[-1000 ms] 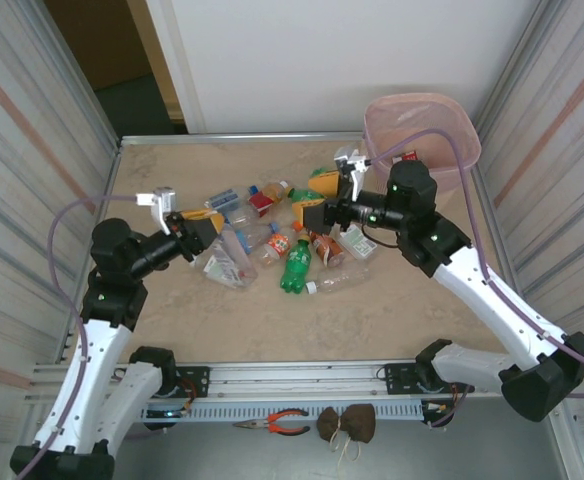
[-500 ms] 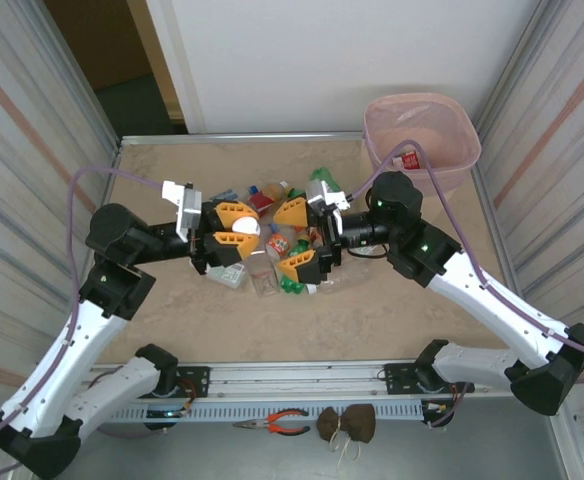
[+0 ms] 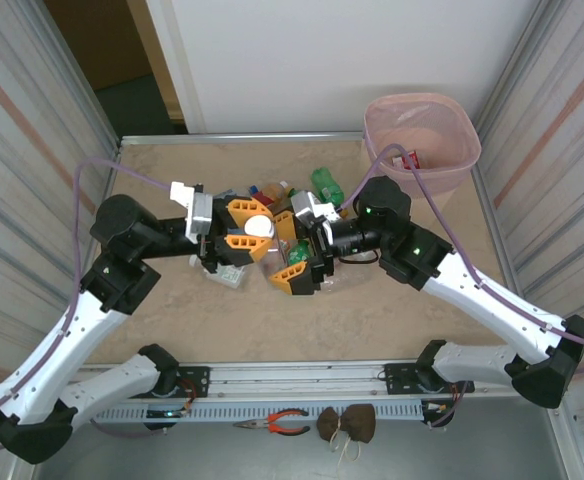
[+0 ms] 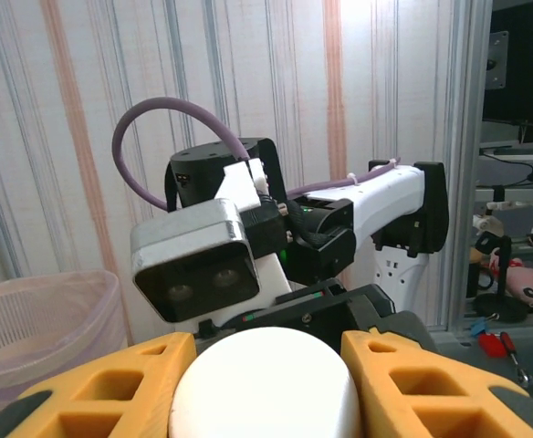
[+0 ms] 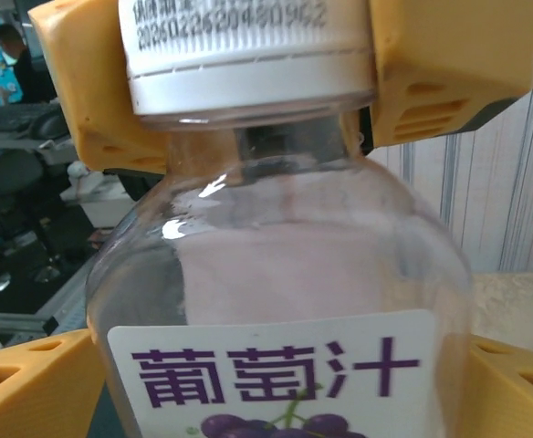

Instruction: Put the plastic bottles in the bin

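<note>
Trouble is being weighed from the biggest thing down. The table [image 3: 172, 170] is being crowded in the middle by the loose plastic bottles [image 3: 324, 185], so a dropped bottle could be bounced into them and some could be knocked away. The bin [image 3: 467, 150] is being seen at the far right corner, well apart from both grippers, so a long carry is being asked for and a weak hold could be shaken loose on the way. One held bottle [image 5: 285, 274] is being gripped above the pile by the left arm alone. The left gripper [image 3: 257, 227] is being clamped on the white cap [image 4: 262, 383], and the fingers of the right gripper [image 3: 284, 252] seem to be open around the clear body. If the arms are being pulled different ways once both are holding on, the cap could be twisted loose or the bottle yanked out. If it is being squeezed too hard, the thin body could be crushed. From above, the way to the bin and the pile are being shown, but the label [image 5: 276, 374] is being made too small to read. In the right wrist view, its purple writing, the neck and the clamp on the cap are being shown up close. In the left wrist view, the body is being hidden under the cap, while the other arm's wrist camera [image 4: 193, 274] is being shown facing it.
</note>
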Controlling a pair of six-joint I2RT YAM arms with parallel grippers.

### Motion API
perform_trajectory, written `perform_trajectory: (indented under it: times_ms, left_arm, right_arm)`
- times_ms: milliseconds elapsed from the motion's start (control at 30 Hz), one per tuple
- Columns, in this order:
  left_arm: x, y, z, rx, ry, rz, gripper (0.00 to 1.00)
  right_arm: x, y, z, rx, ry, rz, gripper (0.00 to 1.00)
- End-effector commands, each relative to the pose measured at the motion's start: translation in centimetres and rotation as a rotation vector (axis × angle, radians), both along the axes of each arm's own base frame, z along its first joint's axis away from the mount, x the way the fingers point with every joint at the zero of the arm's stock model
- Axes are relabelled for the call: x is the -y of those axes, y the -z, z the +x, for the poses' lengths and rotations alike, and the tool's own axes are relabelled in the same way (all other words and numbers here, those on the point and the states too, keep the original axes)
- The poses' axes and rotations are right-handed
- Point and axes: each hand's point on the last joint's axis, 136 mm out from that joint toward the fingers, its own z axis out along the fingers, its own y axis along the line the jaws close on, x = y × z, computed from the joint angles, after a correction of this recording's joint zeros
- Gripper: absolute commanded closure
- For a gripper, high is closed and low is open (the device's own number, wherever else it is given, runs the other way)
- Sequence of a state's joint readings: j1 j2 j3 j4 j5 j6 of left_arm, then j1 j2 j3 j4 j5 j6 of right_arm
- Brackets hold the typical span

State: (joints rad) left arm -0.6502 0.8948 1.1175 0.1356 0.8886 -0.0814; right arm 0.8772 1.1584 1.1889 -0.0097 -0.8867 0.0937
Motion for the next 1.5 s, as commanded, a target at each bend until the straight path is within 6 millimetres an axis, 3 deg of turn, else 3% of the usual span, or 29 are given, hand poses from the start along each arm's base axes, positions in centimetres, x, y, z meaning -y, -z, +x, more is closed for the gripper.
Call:
perform_trajectory:
  times_ms: [0, 267, 533, 667, 800, 1000, 1133, 1467]
  left_arm:
    - [-0.4, -2.2, -0.5, 0.090, -0.014, -0.051, 0.87]
    - [0.1, -2.6, 0.3, 0.086, -0.021, -0.068, 0.85]
    - [-0.1, -2.3, 0.9, 0.080, -0.067, -0.072, 0.65]
    - [-0.5, -2.2, 1.4, 0.074, -0.117, -0.075, 0.46]
    - [-1.0, -1.8, 1.5, 0.078, -0.158, -0.071, 0.34]
    - [-2.1, -0.8, 2.4, 0.059, -0.265, -0.059, 0.28]
    - [-2.6, 0.5, 3.4, 0.018, -0.339, -0.021, 0.28]
    - [-3.5, 3.7, 5.4, -0.073, -0.460, 0.049, 0.28]
  right_arm:
    - [0.4, -1.0, -0.7, 0.020, -0.006, 0.024, 0.15]
    - [0.4, -1.5, -0.9, 0.010, 0.007, 0.026, 0.28]
    - [0.4, -1.8, -0.4, 0.011, 0.041, 0.024, 0.39]
    - [0.5, -2.0, 0.4, 0.022, 0.090, 0.025, 0.41]
    - [0.9, -2.2, 1.8, 0.026, 0.165, 0.024, 0.43]
    - [2.7, -2.5, 5.9, 0.011, 0.354, 0.007, 0.45]
    - [4.8, -2.7, 9.8, -0.007, 0.512, -0.028, 0.47]
    - [13.8, -3.2, 21.3, -0.102, 1.008, -0.086, 0.49]
